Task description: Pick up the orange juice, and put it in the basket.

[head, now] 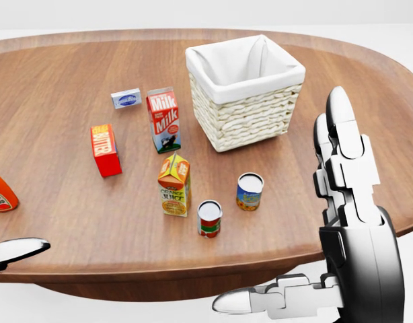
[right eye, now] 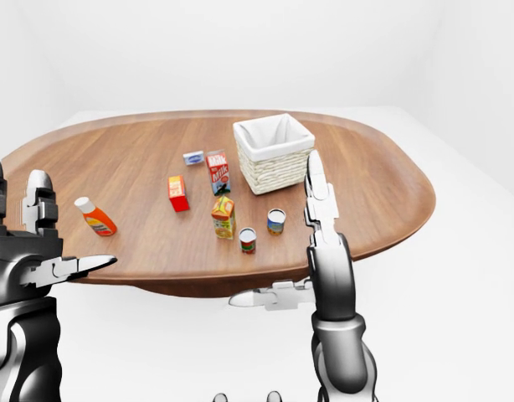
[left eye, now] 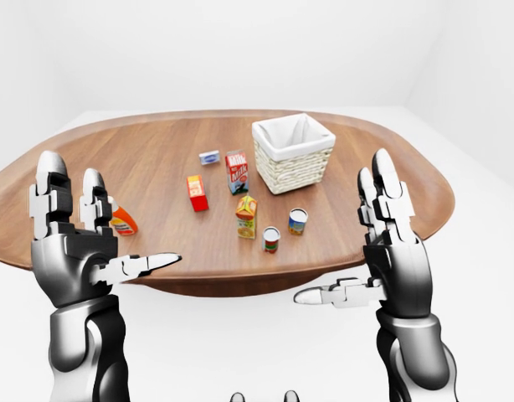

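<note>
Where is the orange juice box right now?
In the head view, the orange juice carton stands upright left of centre on the wooden table, below the milk carton and up-left of the red-labelled can.

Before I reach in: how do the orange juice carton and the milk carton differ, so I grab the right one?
The orange juice carton is orange and yellow with a green label; the milk carton is red and white. In the head view the juice stands lower, beside the red-labelled can; the milk stands higher, next to the basket. The juice looks shorter. Both are upright gable-top cartons, untouched.
</note>
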